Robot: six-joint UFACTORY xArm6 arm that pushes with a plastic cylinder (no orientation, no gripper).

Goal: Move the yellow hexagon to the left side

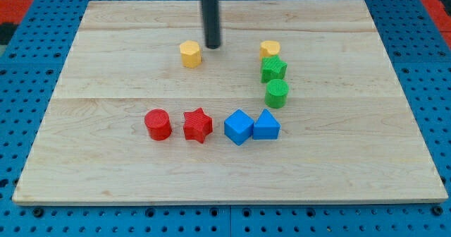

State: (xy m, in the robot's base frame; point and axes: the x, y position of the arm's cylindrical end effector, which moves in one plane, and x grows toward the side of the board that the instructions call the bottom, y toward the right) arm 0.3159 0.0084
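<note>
The yellow hexagon (189, 53) stands on the wooden board (106, 145) a little left of the middle, near the view's top. My tip (212, 45) is just to the right of it and slightly above, close but with a small gap. A second yellow block (269, 49), rounded with a shape I cannot tell, sits further right.
Below the second yellow block are a green star (273, 69) and a green cylinder (277, 93). Lower down stand a red cylinder (158, 124), a red star (198, 125), a blue cube (238, 127) and a blue triangular block (266, 125). A blue pegboard (28, 68) surrounds the board.
</note>
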